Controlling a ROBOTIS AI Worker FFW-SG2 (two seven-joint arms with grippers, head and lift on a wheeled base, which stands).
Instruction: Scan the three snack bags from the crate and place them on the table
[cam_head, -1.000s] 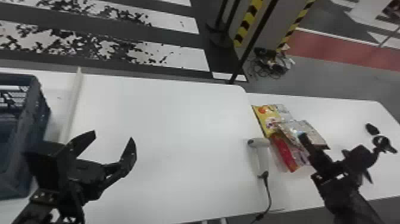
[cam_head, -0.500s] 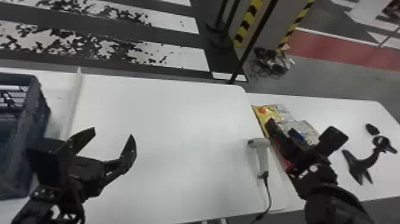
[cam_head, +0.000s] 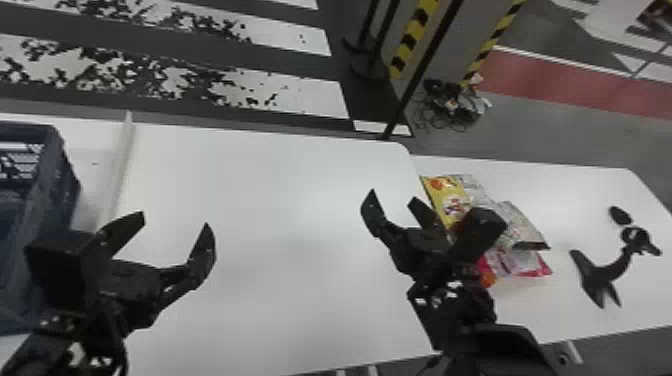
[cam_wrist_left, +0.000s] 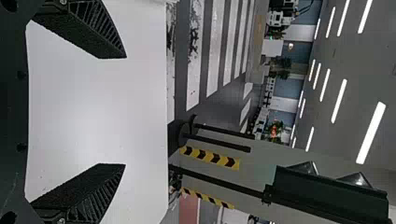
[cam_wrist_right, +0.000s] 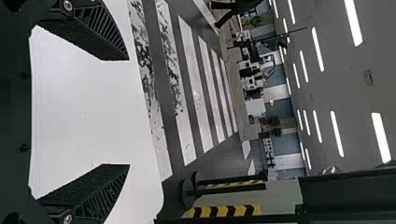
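Left claw (cam_head: 175, 220): one, fingers spread, over worktop (cam_head: 280, 240), left side. Right claw (cam_head: 393, 196): one, fingers spread, near right edge.

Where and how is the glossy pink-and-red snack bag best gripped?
Probably pinch the right end of the pink-and-red bag, coming down from the robot's right: that end juts out exposed, while the silvery snack bag overlaps its far side.

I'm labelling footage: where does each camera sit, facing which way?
Head: on the head, facing forward and down at table, crate and bags; left end effector and right end effector show.
Left wrist: on that arm, facing across table; fingers show.
Right wrist: on that arm, facing likewise; fingers show.
All share the striped floor.
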